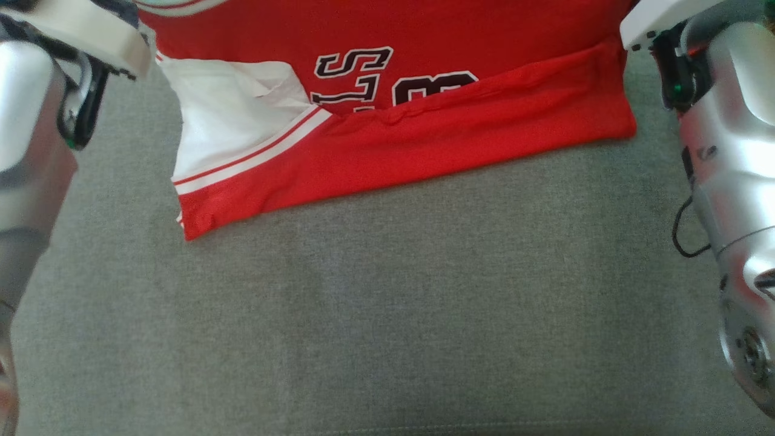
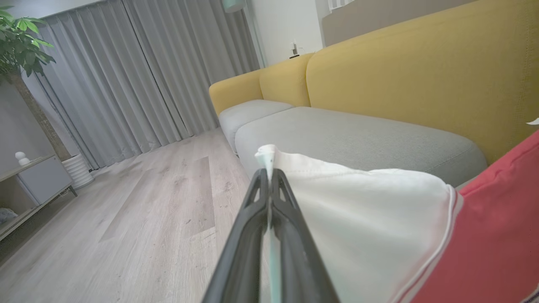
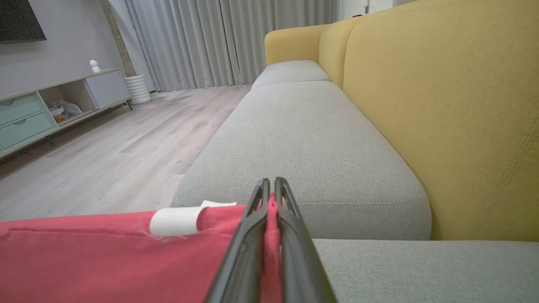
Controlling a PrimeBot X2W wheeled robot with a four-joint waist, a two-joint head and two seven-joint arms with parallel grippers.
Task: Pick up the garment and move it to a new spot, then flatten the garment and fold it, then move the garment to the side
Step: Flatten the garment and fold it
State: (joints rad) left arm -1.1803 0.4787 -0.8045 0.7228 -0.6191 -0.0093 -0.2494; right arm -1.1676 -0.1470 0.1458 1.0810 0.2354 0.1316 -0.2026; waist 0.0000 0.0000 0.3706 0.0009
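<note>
While one red jersey (image 1: 484, 127) lies across the far part of a grey sofa seat (image 1: 387, 315), the robot's two arms grip it at opposite ends. The left fingers (image 2: 264, 181) are clamped tight on the edge of a white sleeve, which joins the red body along a white band carrying one thin red line. The right fingers (image 3: 264, 189) are pinched together on a red edge, beside a small white tag. A red band of cloth is folded over the chest and covers the lower part of the dark, white-outlined lettering. Two silver forearms (image 1: 732, 181) frame the jersey in the head view, and a yellow back (image 3: 442, 105) rises behind the seat.
</note>
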